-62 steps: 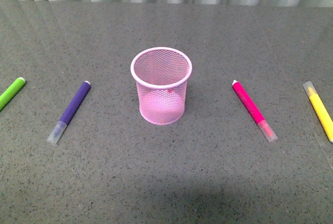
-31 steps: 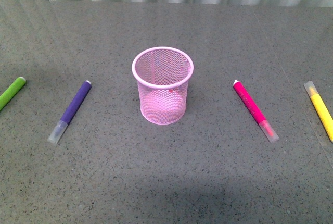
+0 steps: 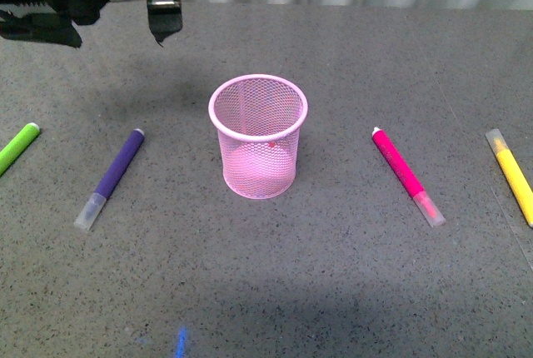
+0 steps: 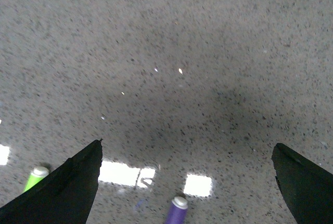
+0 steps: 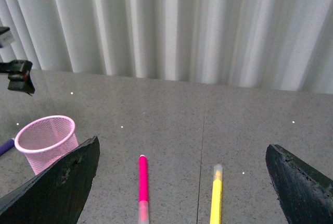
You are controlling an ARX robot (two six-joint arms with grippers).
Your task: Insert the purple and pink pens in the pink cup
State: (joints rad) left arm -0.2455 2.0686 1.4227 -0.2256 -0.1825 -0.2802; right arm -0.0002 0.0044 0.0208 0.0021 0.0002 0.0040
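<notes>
So the pink cup is sitting upright in the middle of the grey speckled table, and there's nothing inside it. The purple pen is lying flat to its left, well apart from it, with the clear cap pointing toward the robot. The pink pen is lying the same way on the cup's right. Further out, a green marker is poking in at the left edge and a yellow marker is lying at the right edge.

The left gripper is hanging over the far-left part of the table, beyond the purple pen. Its jaws are spread wide and aren't gripping anything. Its wrist camera is only catching bare tabletop between them, plus the white ends of the purple pen and green marker.

The right gripper isn't showing in the front view. From its own camera it's gaping wide too, holding nothing, and facing the pink pen, the yellow marker and the curtain behind the table.

There's also a small blue smudge near the front edge, and honestly I can't tell what it is.
</notes>
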